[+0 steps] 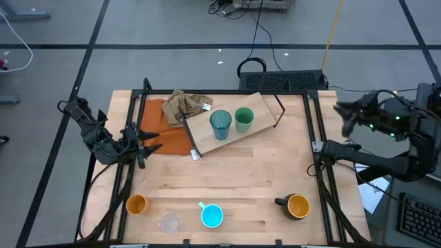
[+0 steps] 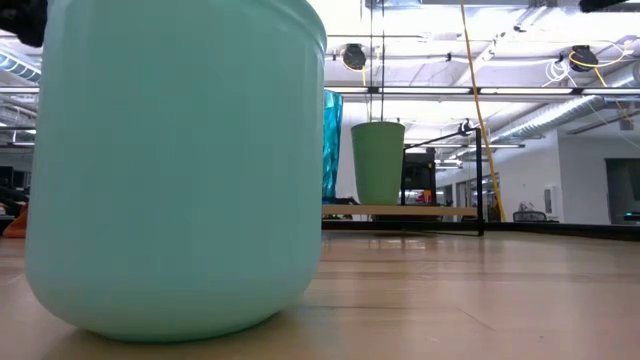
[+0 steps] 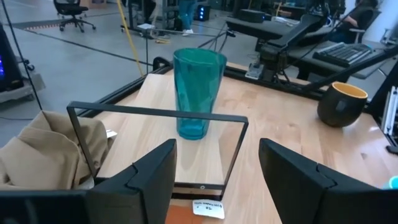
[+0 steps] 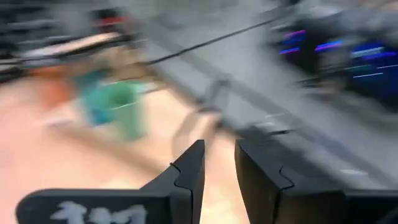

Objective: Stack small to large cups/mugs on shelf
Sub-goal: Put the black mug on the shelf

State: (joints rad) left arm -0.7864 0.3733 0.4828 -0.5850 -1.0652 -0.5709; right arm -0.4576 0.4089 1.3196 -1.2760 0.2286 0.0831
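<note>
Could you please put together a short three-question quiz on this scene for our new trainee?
1. True or false: the green cup and the teal tumbler both stand on the shelf.
2. Which vessel stands nearest the table's right edge in the high view? A) orange cup B) black mug C) light-blue mug
3. Fill in: in the high view, the clear glass stands between the orange cup and the ____.

Key: 1 true. 2 B. 3 light-blue mug. Note: the left gripper, empty and open, sits by the orange cloth; the right gripper is off the table's right edge.
</note>
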